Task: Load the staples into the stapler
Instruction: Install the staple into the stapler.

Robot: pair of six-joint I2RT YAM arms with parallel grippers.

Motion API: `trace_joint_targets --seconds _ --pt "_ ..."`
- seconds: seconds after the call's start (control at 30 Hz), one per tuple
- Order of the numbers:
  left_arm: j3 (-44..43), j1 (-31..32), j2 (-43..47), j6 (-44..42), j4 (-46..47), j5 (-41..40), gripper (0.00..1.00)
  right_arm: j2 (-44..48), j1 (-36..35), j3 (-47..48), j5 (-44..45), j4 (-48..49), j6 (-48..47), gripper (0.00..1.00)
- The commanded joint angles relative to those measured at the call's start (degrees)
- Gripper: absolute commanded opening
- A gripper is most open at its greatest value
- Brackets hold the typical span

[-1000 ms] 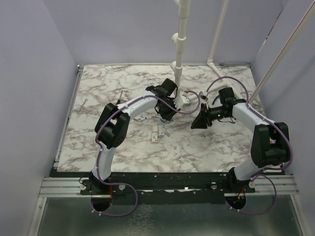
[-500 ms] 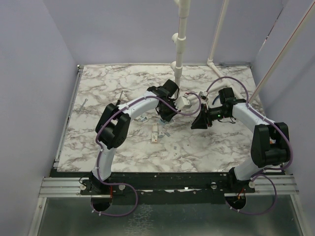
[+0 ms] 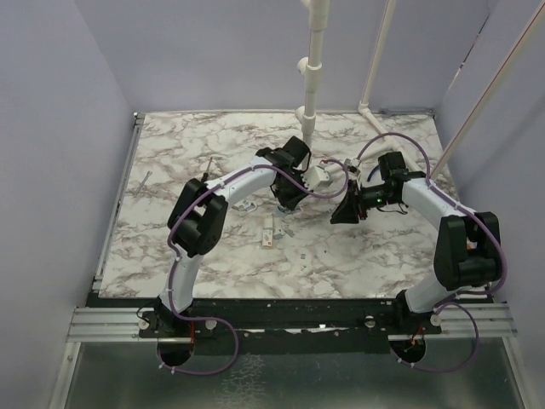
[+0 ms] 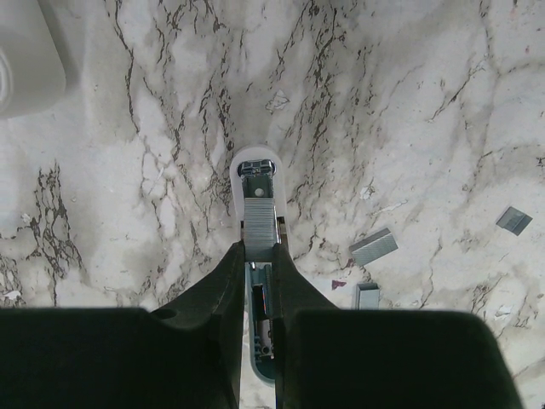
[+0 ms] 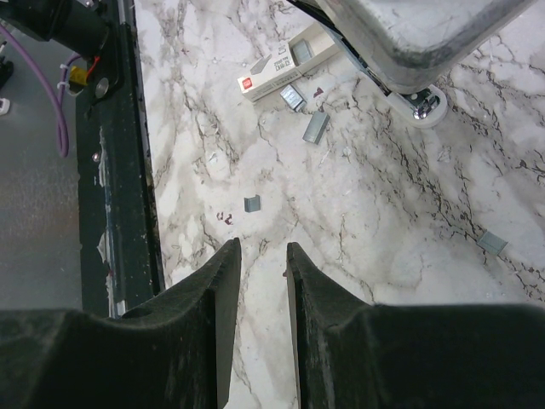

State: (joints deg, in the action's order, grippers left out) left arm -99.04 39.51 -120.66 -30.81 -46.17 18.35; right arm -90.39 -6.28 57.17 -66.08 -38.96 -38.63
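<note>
The stapler (image 4: 253, 167) lies open on the marble table, white nose away from me, teal rear (image 4: 263, 365) showing between my left fingers. A silvery strip of staples (image 4: 258, 223) sits along its channel. My left gripper (image 4: 258, 248) is shut on the near end of that strip, right over the stapler. In the top view the left gripper (image 3: 289, 204) points down at mid-table and hides the stapler. In the right wrist view the stapler nose (image 5: 423, 106) peeks out under the left arm. My right gripper (image 5: 262, 245) hangs open over bare marble with nothing in it, to the right (image 3: 342, 213).
Loose staple pieces lie near the stapler (image 4: 373, 247) (image 4: 368, 296) (image 4: 513, 220), and more lie scattered (image 5: 316, 126) (image 5: 252, 204). A small white oblong box (image 5: 285, 68) (image 3: 269, 232) rests near the table's middle. A white pipe stand (image 3: 306, 115) rises at the back. The black front rail (image 5: 128, 170) borders the table.
The left arm has shifted very slightly, still holding the strip over the stapler. The right arm has stayed where it was.
</note>
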Motion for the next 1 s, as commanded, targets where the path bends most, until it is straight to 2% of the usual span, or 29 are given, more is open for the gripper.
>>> trace_joint_targets --seconds 0.0,0.97 --pt "-2.3 0.7 -1.4 0.5 -1.3 -0.6 0.0 -0.3 0.2 1.5 -0.9 -0.9 -0.9 0.32" --pt "-2.4 0.7 -3.0 -0.4 -2.3 -2.4 0.0 -0.2 0.2 1.6 -1.0 -1.3 -1.3 0.32"
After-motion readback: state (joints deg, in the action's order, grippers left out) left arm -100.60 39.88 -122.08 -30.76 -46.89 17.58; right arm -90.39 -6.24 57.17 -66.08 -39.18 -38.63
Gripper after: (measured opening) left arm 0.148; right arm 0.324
